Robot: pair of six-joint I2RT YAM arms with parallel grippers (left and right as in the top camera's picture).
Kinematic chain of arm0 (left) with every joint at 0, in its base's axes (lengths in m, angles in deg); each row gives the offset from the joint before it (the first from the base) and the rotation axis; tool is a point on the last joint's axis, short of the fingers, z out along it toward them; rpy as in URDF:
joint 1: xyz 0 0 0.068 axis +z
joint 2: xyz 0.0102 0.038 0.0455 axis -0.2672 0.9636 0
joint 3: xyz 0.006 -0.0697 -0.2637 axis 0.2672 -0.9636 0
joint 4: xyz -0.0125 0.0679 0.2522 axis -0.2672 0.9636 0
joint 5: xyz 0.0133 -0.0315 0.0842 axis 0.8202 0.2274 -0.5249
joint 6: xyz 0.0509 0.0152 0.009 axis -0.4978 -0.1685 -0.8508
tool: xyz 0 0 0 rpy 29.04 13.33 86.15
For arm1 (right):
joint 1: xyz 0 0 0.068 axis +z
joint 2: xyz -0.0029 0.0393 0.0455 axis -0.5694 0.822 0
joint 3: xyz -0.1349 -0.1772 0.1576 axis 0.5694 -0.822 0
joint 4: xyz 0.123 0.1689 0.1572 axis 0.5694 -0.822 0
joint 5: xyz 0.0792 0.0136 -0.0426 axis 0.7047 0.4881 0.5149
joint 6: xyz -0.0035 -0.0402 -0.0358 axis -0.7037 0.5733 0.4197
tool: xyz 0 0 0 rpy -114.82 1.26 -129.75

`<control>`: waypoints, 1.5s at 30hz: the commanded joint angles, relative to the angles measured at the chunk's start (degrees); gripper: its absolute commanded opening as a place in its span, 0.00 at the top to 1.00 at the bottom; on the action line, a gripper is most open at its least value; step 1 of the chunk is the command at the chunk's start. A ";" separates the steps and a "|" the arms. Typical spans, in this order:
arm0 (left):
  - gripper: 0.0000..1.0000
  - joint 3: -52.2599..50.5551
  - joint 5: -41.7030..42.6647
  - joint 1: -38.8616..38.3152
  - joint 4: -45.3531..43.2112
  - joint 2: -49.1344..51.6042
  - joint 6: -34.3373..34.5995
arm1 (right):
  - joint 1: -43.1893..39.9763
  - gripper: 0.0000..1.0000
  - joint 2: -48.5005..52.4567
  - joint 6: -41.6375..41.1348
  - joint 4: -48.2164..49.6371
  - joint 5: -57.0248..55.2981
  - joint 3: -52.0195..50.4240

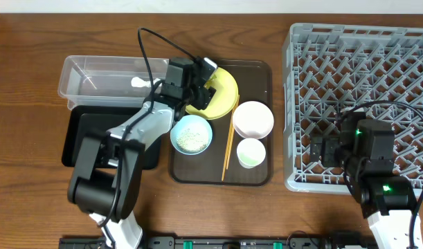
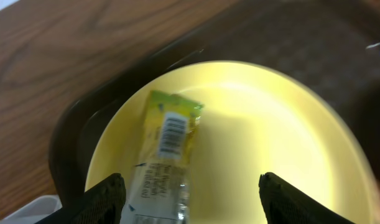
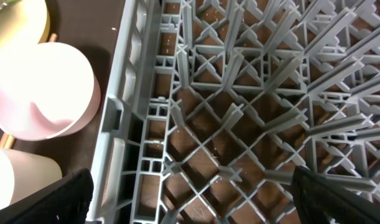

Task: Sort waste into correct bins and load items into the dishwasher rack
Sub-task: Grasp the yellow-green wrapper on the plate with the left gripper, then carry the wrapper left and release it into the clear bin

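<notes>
The left jaws hang released either side of the wrapper [image 2: 168, 149], which lies on the yellow plate [image 2: 270, 124] at twelve o'clock on the brown tray [image 2: 314, 43], while at three o'clock on the desk [image 1: 24, 173] the right jaws gape wide above the grey rack [image 3: 124, 112], gripping nothing.
</notes>
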 commanded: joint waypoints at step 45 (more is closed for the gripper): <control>0.94 0.68 -8.72 4.61 17.35 -19.30 34.88 | 0.55 0.01 0.76 -0.57 -0.28 0.48 1.18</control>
